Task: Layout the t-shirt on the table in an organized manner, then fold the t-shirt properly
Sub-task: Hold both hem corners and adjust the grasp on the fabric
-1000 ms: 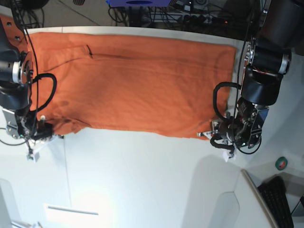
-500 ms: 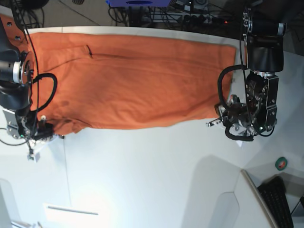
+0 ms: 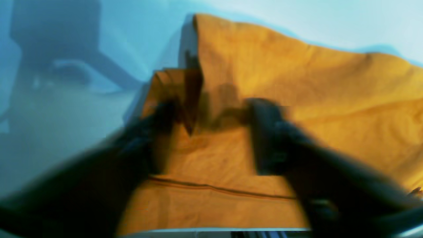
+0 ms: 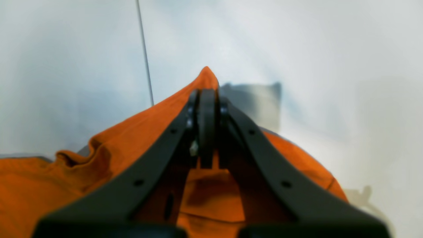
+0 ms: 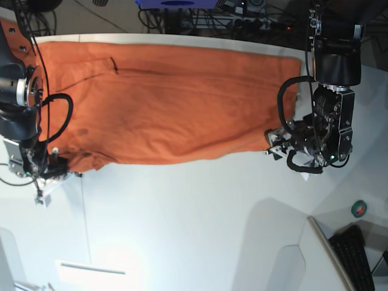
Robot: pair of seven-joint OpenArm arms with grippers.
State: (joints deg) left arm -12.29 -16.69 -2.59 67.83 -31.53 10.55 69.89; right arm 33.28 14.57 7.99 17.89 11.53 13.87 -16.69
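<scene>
White table (image 5: 182, 224), t-shirt (image 5: 176, 103) corner under left hand (image 3: 211, 119)

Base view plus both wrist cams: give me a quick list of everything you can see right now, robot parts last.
t-shirt: one, orange, spread across the far half of the table
table: one, white, under everything
tape roll: one, green, right edge beyond the table
keyboard: one, black, lower right corner
cables: several, dark, behind the table
left tool: one, black, jaws apart over the shirt's corner
right tool: one, black, shut on the shirt's edge
</scene>
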